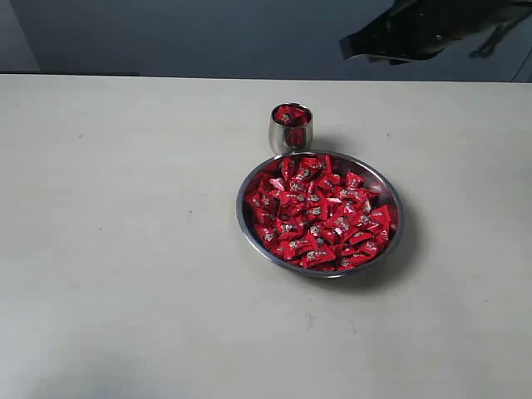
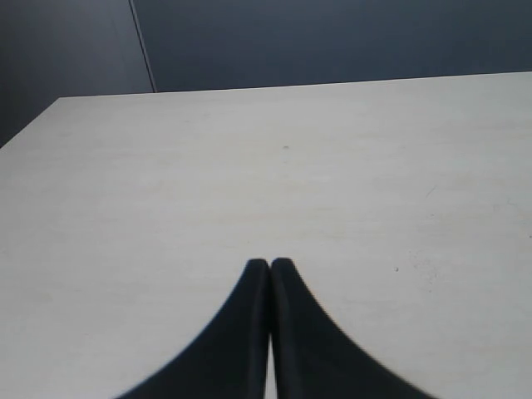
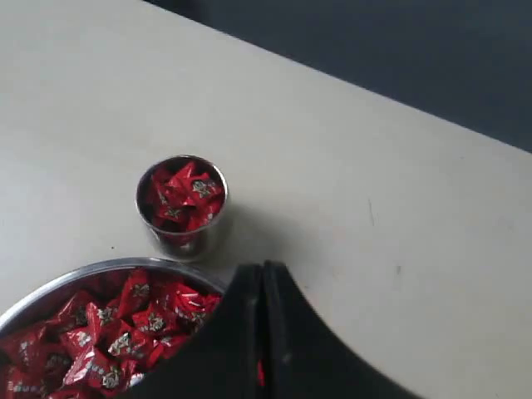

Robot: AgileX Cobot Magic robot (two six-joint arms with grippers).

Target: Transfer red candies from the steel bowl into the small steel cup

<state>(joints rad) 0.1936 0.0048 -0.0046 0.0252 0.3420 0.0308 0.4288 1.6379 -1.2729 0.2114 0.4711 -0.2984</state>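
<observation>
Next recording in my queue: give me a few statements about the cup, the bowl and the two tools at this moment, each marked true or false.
1. The small steel cup has red candies in it. True.
2. The steel bowl is empty. False: it is heaped with red candies.
3. The small steel cup lies tipped on its side. False: it stands upright, just beside the bowl's rim.
4. The left tool is shut, with only bare table in front of it. True.
5. The right tool stands wide open. False: its jaws are closed together.
</observation>
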